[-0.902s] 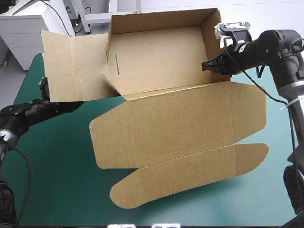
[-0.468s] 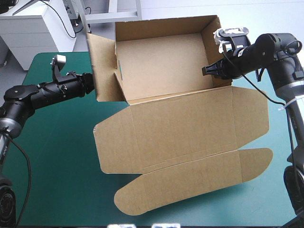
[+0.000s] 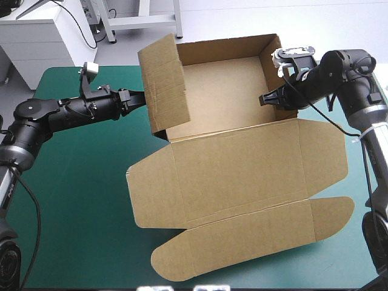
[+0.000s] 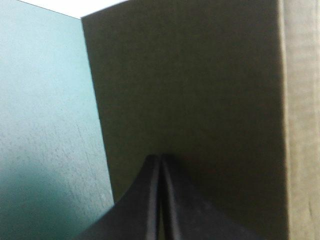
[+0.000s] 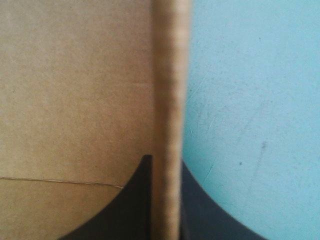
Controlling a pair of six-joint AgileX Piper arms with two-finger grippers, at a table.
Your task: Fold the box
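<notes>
Box: the brown box (image 3: 224,103) sits at the far middle of the teal-green cover (image 3: 79,200); back wall and right wall (image 3: 274,70) are raised, the lid (image 3: 242,170) lies flat toward the near edge with its rounded tuck flap (image 3: 254,233) outermost

Left panel: the left side panel (image 3: 165,82) was partly raised, leaning out to the side earlier, stood upright just before, and now leans in over the box floor; the main change

Left gripper: the left gripper (image 3: 138,100) has its black fingers closed into one point, holding nothing; the tip presses on the panel's outer face, pushing and not pinching

Right gripper: the right gripper (image 3: 264,99) pinches the right wall, the board's edge between its all-but-closed fingers; it has kept that hold throughout

Meaning: the third wall is nearly up, so the tray is close to formed; the panel still tilts, and I cannot see whether it is tucked in

Risk: the panel looks likely to spring back out if the push lets go early
</notes>
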